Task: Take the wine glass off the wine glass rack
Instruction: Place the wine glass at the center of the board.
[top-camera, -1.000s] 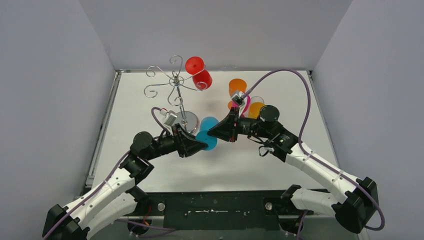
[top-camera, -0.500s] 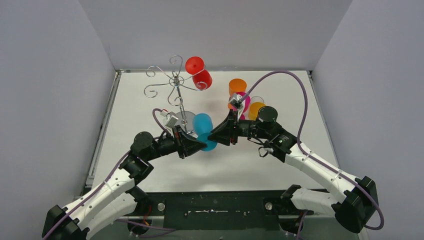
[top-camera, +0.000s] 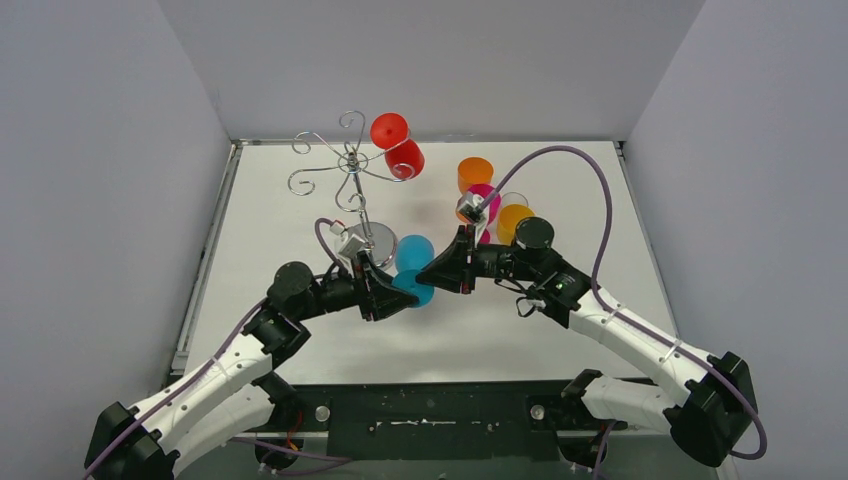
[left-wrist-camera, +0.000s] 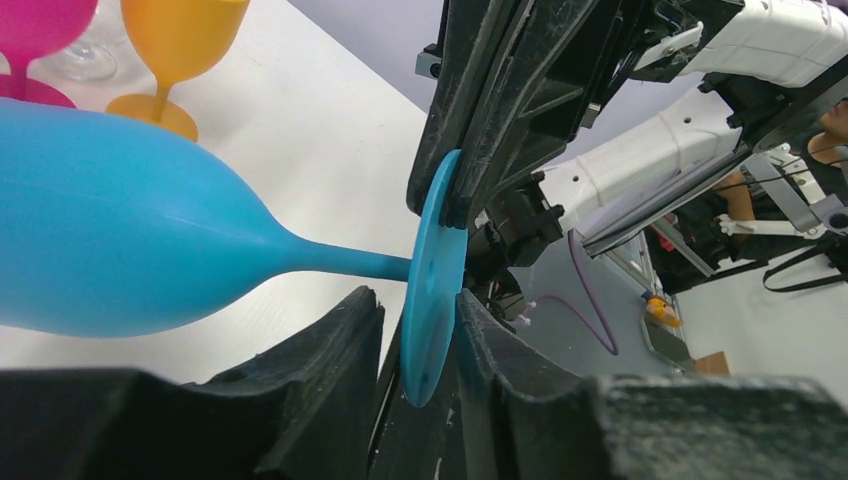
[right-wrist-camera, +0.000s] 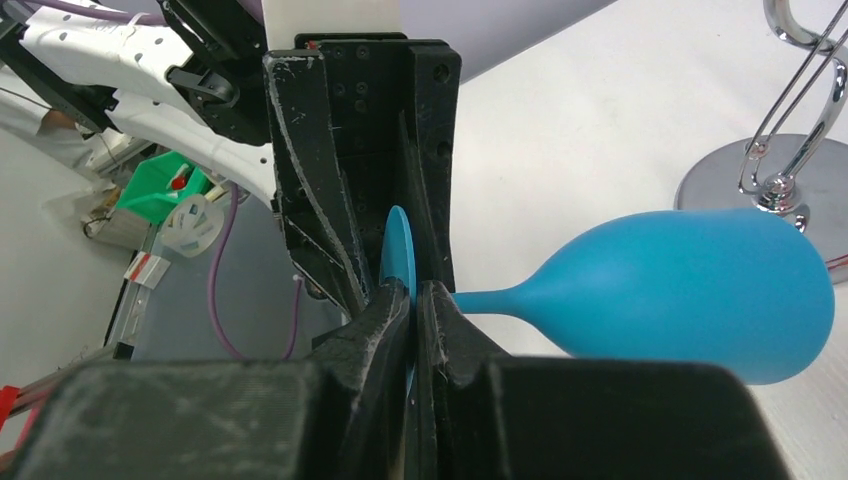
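Note:
The silver wire rack (top-camera: 350, 165) stands at the back left on its round shiny base (top-camera: 372, 238). A red wine glass (top-camera: 398, 145) hangs on its right arm. A blue wine glass (top-camera: 413, 255) lies sideways in the air between both grippers. My right gripper (right-wrist-camera: 412, 290) is shut on the edge of its foot disc. My left gripper (left-wrist-camera: 415, 300) has its jaws apart around the same disc (left-wrist-camera: 432, 290), with a gap on one side. In the top view the left gripper (top-camera: 405, 293) and the right gripper (top-camera: 425, 272) meet tip to tip in front of the rack base.
Orange (top-camera: 476, 172), pink (top-camera: 486, 200) and another orange glass (top-camera: 513, 215) stand at the back right, behind my right wrist, with a clear one among them. The rack base (right-wrist-camera: 790, 185) is just left of the blue bowl. Grey walls close in three sides.
The left arm has shifted slightly right and the right wrist has dropped a little. The blue glass has stayed between the two grippers and turned slightly.

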